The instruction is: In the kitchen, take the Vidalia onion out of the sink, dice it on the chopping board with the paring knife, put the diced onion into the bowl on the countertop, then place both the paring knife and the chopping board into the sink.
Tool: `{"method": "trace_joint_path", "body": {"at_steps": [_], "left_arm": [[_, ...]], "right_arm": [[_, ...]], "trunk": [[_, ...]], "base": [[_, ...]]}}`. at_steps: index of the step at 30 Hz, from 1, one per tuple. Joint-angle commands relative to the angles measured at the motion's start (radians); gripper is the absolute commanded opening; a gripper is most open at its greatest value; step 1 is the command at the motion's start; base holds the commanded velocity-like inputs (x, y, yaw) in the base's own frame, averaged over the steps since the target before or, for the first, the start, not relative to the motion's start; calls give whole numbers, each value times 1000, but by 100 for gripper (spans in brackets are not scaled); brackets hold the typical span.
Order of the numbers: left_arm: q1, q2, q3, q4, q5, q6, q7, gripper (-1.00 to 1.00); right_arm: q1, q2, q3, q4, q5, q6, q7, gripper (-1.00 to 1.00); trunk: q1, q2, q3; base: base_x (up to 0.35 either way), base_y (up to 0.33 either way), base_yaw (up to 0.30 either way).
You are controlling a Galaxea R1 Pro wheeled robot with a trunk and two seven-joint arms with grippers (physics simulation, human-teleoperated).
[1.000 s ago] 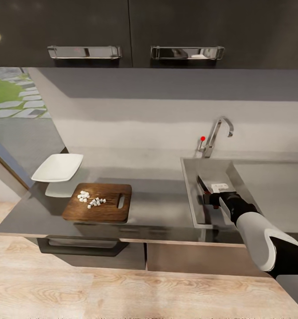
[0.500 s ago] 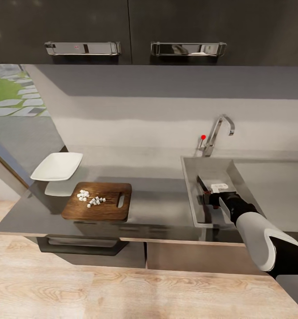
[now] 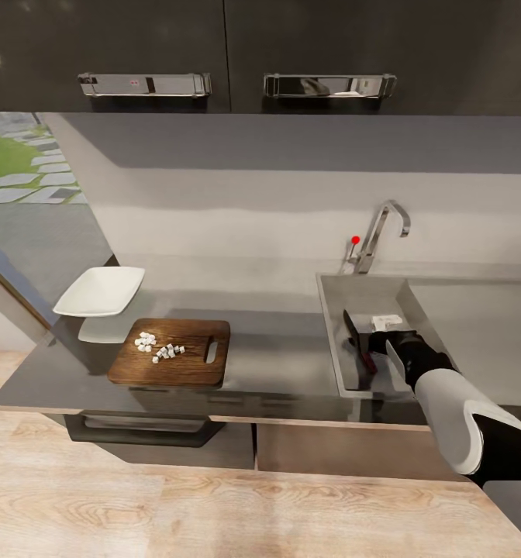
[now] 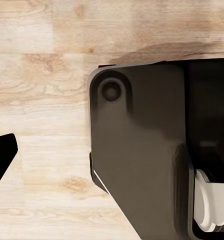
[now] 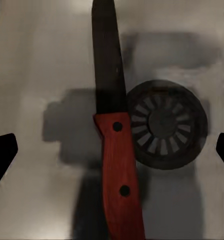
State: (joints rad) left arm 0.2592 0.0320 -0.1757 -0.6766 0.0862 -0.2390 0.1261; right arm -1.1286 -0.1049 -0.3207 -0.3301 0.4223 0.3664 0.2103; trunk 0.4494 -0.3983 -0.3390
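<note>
Right tool point(image 3: 384, 341) is hanging over the sink point(image 3: 330, 341), fingers point(image 5: 3, 155) spread wide at the two edges of the right wrist view, gripping nothing. Paring knife point(image 5: 114, 145) is lying flat on the basin floor between them, free of both fingers, dark blade pointing away from the wrist, red-orange handle overlapping the rim of the round drain point(image 5: 164, 125). In the head view the paring knife point(image 3: 357, 341) is sitting inside the basin just beside the tool, on the chopping board's side of it.

Chopping board point(image 3: 171, 353) is resting on the table point(image 3: 276, 356), well apart from the sink, handle slot toward the sink end. Diced onion point(image 3: 158, 346) is sitting in a small white scatter on the board's far half. Bowl point(image 3: 100, 291) is standing just beyond the board's far left corner, looking empty, not touching the board as far as I can tell.

Faucet point(image 3: 381, 232) with red knob is standing behind the basin.

Left tool: one dark fingertip point(image 4: 1, 155) is showing in the left wrist view over wood floor point(image 4: 42, 75) beside a dark part of the robot's base point(image 4: 142, 150). Can't tell how far it is open.
</note>
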Motion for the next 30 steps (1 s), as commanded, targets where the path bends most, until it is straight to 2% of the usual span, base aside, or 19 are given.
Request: {"method": "trace_joint_path", "body": {"at_steps": [1,8,14,17,20,22,25,27,30], "left_arm": [[0,2,-8,-2,9,-2,9,100],[0,2,-8,-3,9,-2,9,100],[-1,2,-8,-3,9,-2,9,100],[-1,2,-8,-3,9,-2,9,100],[-1,2,-8,-3,9,-2,9,100],[-1,2,-8,-3,9,-2,9,100],[-2,2,-8,-3,9,-2,9,100],[-2,2,-8,-3,9,-2,9,100],[-2,2,-8,-3,9,-2,9,100]], "right_arm": [[0,1,-7,-26,11,5,8,100],[0,12,-4,-144,8,13,19,100],[0,31,-3,-252,10,14,101,100],[8,61,-4,-298,12,9,111,100],[96,85,-3,-440,12,11,113,100],[185,128,-4,-618,13,28,113,100],[318,199,-4,-885,13,130,116,100],[440,228,-1,-1107,11,203,159,100],[524,252,1,-1245,12,227,241,100]], "trunk": [[1,-2,-2],[1,-2,-2],[1,-2,-2],[1,-2,-2],[1,-2,-2],[1,-2,-2],[1,-2,-2],[1,-2,-2],[1,-2,-2]], "base": [[0,0,0],[0,0,0],[0,0,0],[0,0,0],[0,0,0],[0,0,0],[0,0,0],[0,0,0],[0,0,0]]}}
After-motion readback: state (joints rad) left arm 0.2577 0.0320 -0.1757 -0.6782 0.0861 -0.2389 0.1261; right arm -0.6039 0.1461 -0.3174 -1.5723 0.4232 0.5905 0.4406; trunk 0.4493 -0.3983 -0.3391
